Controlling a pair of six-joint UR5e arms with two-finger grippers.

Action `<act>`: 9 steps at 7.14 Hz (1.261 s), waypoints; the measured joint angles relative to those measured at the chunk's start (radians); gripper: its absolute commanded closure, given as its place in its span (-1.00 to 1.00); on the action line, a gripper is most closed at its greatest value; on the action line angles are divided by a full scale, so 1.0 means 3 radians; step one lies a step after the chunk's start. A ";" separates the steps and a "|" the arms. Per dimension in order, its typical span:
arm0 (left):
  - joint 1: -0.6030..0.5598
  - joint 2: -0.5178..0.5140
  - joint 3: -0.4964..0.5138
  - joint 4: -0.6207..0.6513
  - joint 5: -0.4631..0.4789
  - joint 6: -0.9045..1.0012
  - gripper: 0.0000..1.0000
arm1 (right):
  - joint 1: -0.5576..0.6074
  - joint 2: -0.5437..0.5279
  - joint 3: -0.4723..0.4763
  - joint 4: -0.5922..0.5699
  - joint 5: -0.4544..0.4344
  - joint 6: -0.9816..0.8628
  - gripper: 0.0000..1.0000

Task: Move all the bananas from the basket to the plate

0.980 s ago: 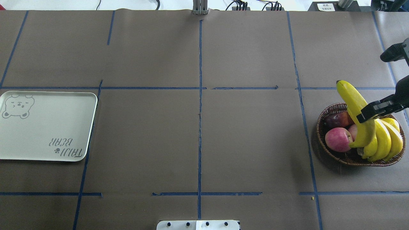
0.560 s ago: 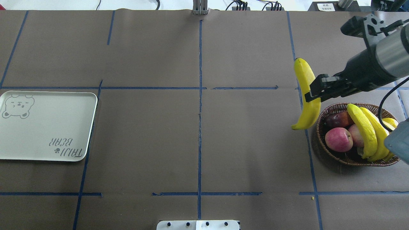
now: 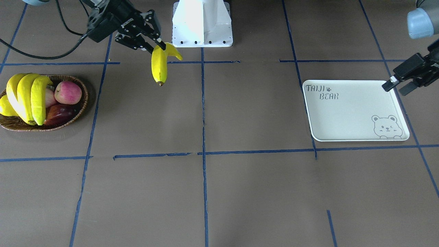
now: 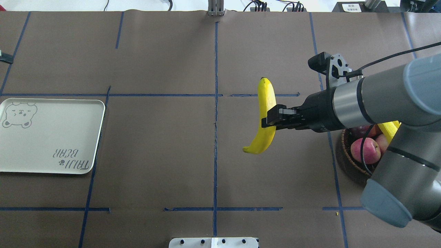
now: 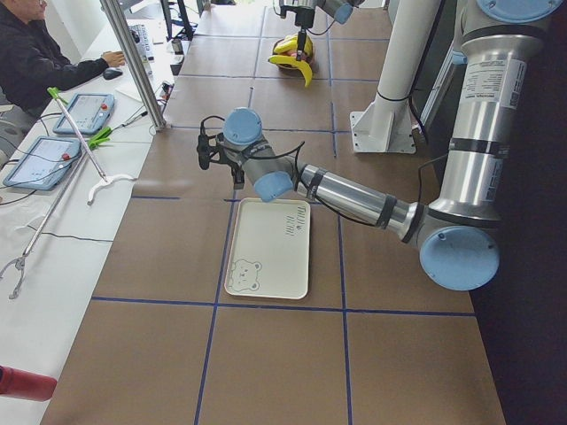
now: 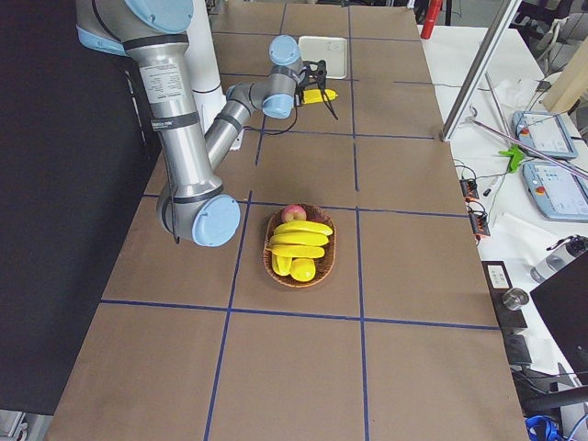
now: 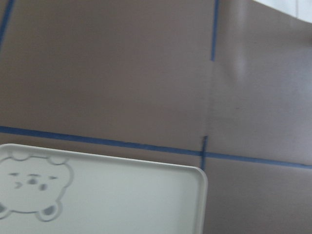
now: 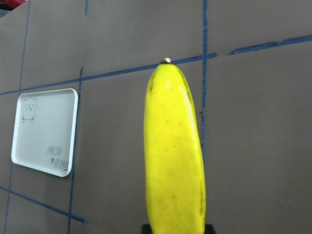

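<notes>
My right gripper is shut on a yellow banana, held in the air over the brown table just right of the centre line; it also shows in the front view as the banana under the gripper, and in the right wrist view as the banana. Three more bananas lie in the wicker basket at the table's right end. The white bear-printed plate is bare at the left end. My left gripper hovers open and empty beside the plate's corner.
A pink apple and a dark red fruit share the basket. The white robot base stands at the table's near edge. A person sits at a side bench beyond the table's far edge.
The right gripper has carried the banana from above the basket leftwards toward the table's middle. The bananas left in the basket lie as they did before.
</notes>
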 measured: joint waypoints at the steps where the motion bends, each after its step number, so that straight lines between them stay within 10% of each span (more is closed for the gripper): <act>1: 0.0273 -0.0300 -0.0008 -0.0084 0.0011 -0.0527 -0.98 | -0.0155 0.0124 -0.0039 0.0053 -0.0083 0.0031 1.00; 4: 0.0991 -0.1018 -0.0111 -0.0327 0.0363 -0.1940 -0.97 | -0.0413 0.0399 -0.0198 0.0054 -0.0327 0.0042 1.00; 9: 0.2046 -0.1341 -0.0163 -0.0347 0.1305 -0.2092 -0.96 | -0.0438 0.0469 -0.0208 0.0064 -0.0354 0.0046 1.00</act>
